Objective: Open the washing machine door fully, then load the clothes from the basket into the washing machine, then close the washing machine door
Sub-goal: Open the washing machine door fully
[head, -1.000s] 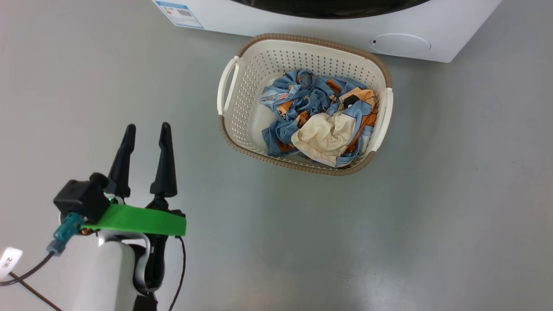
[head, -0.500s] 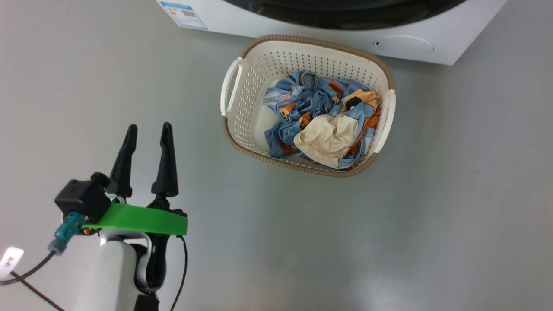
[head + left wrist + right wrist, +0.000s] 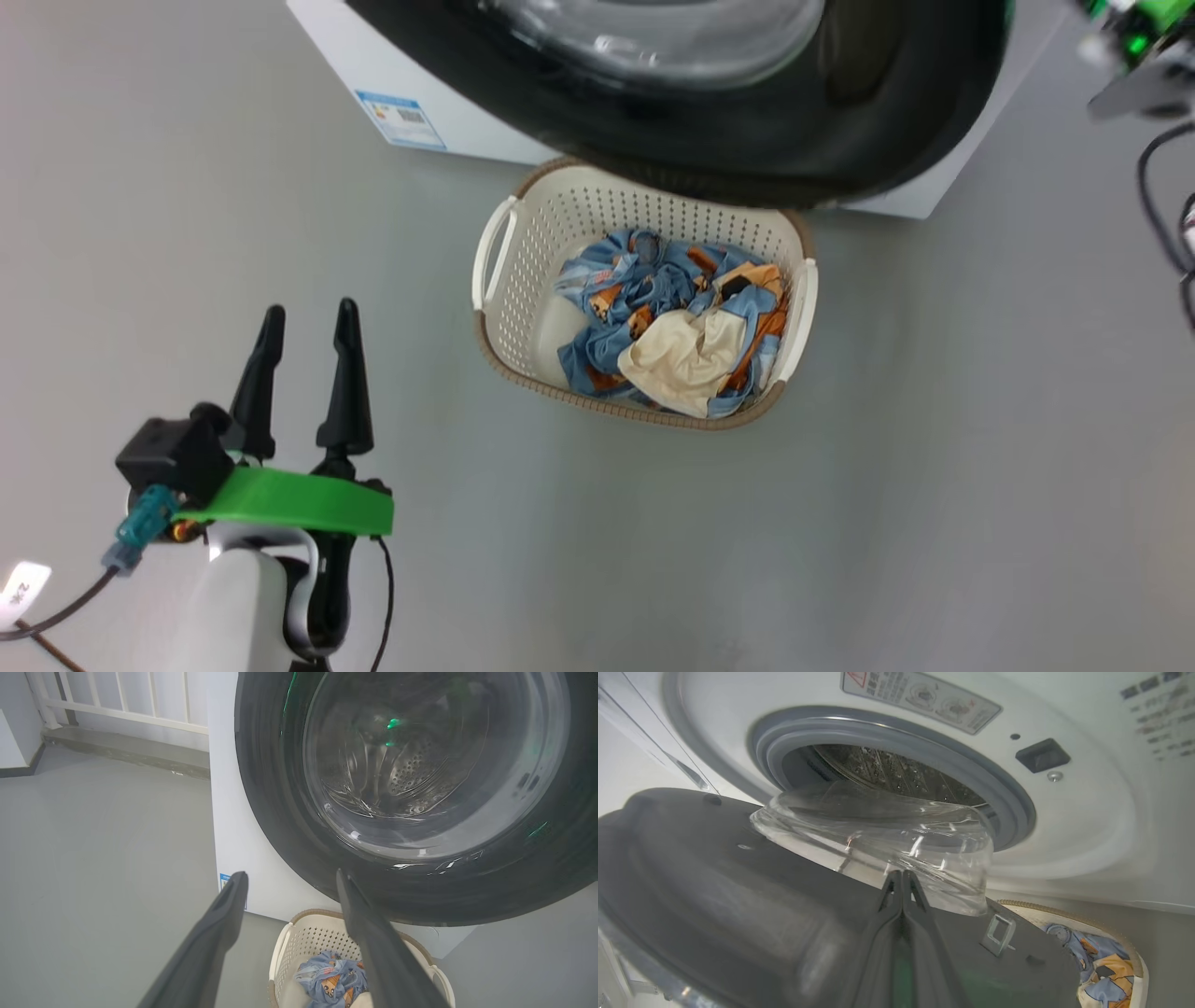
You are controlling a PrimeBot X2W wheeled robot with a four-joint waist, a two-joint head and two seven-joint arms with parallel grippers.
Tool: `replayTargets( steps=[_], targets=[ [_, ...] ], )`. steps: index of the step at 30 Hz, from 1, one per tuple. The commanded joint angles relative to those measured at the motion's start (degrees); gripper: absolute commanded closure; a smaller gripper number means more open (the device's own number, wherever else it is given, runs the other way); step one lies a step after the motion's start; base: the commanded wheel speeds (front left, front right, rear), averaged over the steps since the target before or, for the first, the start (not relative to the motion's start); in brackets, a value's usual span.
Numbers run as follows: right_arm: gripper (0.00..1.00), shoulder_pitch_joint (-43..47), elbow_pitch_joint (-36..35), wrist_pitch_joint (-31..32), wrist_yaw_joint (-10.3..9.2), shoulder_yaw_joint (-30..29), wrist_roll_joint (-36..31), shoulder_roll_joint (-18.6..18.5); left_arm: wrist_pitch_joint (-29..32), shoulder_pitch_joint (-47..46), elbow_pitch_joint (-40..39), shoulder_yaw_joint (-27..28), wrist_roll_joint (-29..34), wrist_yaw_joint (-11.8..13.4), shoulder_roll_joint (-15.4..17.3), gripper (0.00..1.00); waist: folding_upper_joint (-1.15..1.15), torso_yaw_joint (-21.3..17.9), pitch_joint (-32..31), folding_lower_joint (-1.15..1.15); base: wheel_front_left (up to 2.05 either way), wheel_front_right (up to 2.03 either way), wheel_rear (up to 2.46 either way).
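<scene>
door part-way open, clothes in the basket

my left claw (image 3: 310,313) hangs wide open and empty over the grey floor (image 3: 934,467), well to the left of the basket (image 3: 527,280). its two dark fingers point towards the washing machine (image 3: 411,65). my right claw (image 3: 902,873) is up at the washing machine door (image 3: 714,882), fingers pressed together with nothing between them. they lie along the door's dark inner face, tips at the foot of the glass bowl (image 3: 878,830) (whether they actually touch the door i cannot tell).

the door stands partly open, swung out from the front of the machine. behind the bowl, in the right wrist view, i see the grey-blue gasket (image 3: 887,732) ringing the opening and the perforated steel drum (image 3: 887,770) inside it. from my head, the door's glossy black rim reaches over the far edge of the basket.

the basket sits on the floor just in front of the machine, below the door. the clothes (image 3: 672,327) lie in it, bunched towards its right side: blue pieces with orange and brown print, and a cream piece on top near the front. the left part of the basket's bottom is bare. a blue sticker (image 3: 400,119) marks the machine's lower left corner, near the basket's far left end.
</scene>
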Motion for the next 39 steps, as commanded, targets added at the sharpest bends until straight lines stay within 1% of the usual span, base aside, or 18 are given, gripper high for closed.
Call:
replayTargets(
  steps=[1, 8, 15, 24, 30, 39],
  targets=[
    [1.00, 2.9, -2.0, 1.4, 0.34, 1.5, 0.4, 2.9, -0.4, 1.4, -0.6, 2.1, 0.4, -0.1, 1.9, 0.00, 0.00, -0.8, -2.2, 0.00, 0.00, 0.00, 0.00],
    [1.00, 7.3, -3.5, 3.2, 0.34, 2.7, 1.6, 3.4, -0.4, 3.1, -0.2, 2.7, 1.3, -0.1, 2.4, 0.00, 0.00, -1.1, -6.4, 0.00, 0.00, 0.00, 0.00],
    [1.00, 13.4, -5.3, 4.7, 0.34, 3.7, 3.4, 4.2, -0.4, 5.9, 0.5, 3.3, 2.5, -0.1, 2.8, 0.00, 0.00, 0.0, -11.8, 0.00, 0.00, 0.00, 0.00],
    [1.00, 20.4, -7.7, 6.6, 0.34, 4.0, 6.2, 5.0, -0.4, 8.7, 1.6, 3.6, 3.5, 0.0, 2.8, 0.00, 0.00, 2.8, -16.5, 0.00, 0.00, 0.00, 0.00],
    [1.00, 24.0, -9.1, 8.4, 0.34, 3.8, 8.4, 6.0, -0.4, 9.6, 2.0, 3.4, 3.7, 0.2, 3.1, 0.00, 0.00, 5.4, -18.0, 0.00, 0.00, 0.00, 0.00],
    [1.00, 27.1, -10.4, 9.6, 0.34, 3.7, 9.5, 6.7, -0.2, 10.4, 2.2, 2.9, 3.6, 0.6, 3.4, 0.00, 0.00, 8.6, -19.5, 0.00, 0.00, 0.00, 0.00]
  ],
)
